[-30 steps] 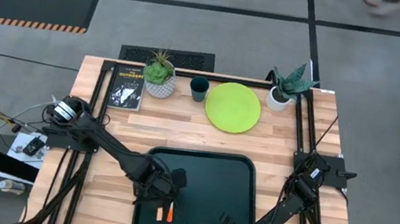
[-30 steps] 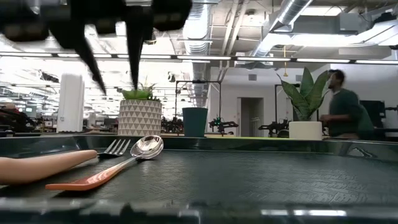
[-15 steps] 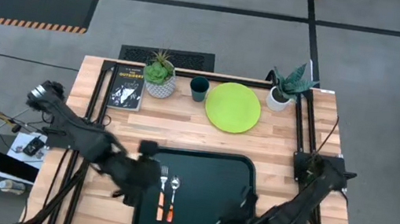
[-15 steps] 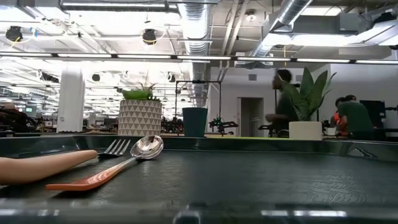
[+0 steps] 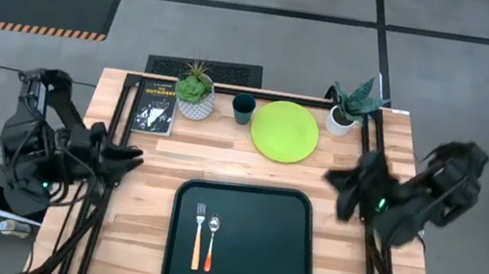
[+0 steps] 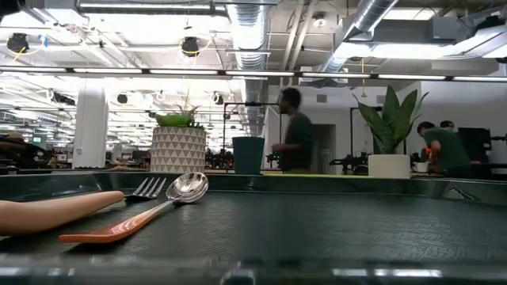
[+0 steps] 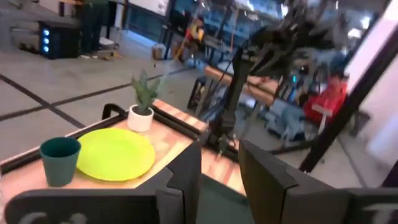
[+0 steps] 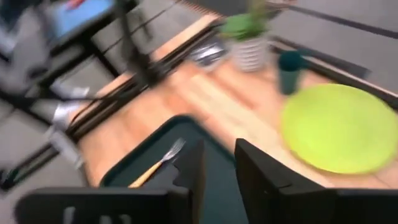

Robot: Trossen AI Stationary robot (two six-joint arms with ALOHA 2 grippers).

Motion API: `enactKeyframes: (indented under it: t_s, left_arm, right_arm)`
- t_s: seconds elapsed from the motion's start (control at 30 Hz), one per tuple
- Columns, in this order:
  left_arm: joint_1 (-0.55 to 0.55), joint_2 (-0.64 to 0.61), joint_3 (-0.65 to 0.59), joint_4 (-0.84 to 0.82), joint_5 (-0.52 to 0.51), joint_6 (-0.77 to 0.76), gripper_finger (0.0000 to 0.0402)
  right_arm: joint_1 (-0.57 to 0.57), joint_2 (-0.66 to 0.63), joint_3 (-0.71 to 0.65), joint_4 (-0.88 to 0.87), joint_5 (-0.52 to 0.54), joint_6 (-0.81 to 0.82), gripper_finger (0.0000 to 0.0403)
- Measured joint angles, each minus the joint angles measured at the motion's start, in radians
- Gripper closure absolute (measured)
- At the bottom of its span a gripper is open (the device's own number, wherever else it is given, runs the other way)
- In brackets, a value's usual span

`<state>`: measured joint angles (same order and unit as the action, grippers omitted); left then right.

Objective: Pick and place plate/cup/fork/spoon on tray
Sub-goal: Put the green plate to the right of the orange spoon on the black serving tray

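- Now that both arms have pulled back from the tray (image 5: 284, 260), it sits clear on the near half of the tabletop (image 5: 223, 148), with nothing hovering over it.
- A second ago both arms reached over the tray; now the left end effector (image 5: 130, 155) hangs by the left edge of the tabletop and the right end effector (image 5: 340, 182) by the right edge.
- The left one is open a small way and holds nothing; you can see the gap between its fingers (image 7: 186, 180) in its own wrist view.
- The right one is also open a small way and holds nothing.
- The fork (image 5: 197, 237) and the spoon (image 5: 211, 242) lie side by side on the left part of the tray, heads pointing away from the near edge.
- In the low view the fork (image 6: 146, 188) and spoon (image 6: 178, 190) rest flat on the tray floor, very close together.
- So two of the four things look done.
- The plate (image 5: 284, 130) is not on the tray yet; it sits on the far side of the tabletop.
- The cup (image 5: 243, 109) stands just beside the plate, between it and a potted plant (image 5: 195, 96).
- I think the plate or the cup comes next, and there is lots of free room on the right part of the tray.
- A book (image 5: 155, 108) lies near the far left corner and is not part of the job.
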<state>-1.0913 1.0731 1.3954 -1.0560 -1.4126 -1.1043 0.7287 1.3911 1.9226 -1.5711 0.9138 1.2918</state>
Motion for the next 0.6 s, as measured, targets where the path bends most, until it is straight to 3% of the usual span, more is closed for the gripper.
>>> enactKeyframes:
  t_s: [0.1,0.27,0.43,0.6]
  left_arm:
    - [-0.032,-0.061,-0.114,-0.039,-0.061,-0.171,0.0294]
    - [-0.025,-0.146,-0.33,-0.045,-0.065,-0.42,0.0253]
    - [0.01,-0.176,-0.525,-0.04,-0.038,-0.677,0.0208]
    - [0.025,-0.176,-0.657,-0.026,-0.005,-0.941,0.0182]
  right_arm:
    - [-0.04,-0.178,-0.25,-0.003,0.015,0.167,0.026]
    - [-0.153,-0.372,-0.617,0.067,0.014,0.352,0.0215]
    - [-0.301,-0.457,-0.889,0.218,-0.015,0.465,0.0179]
    - [-0.476,-0.46,-1.051,0.371,-0.099,0.513,0.0174]
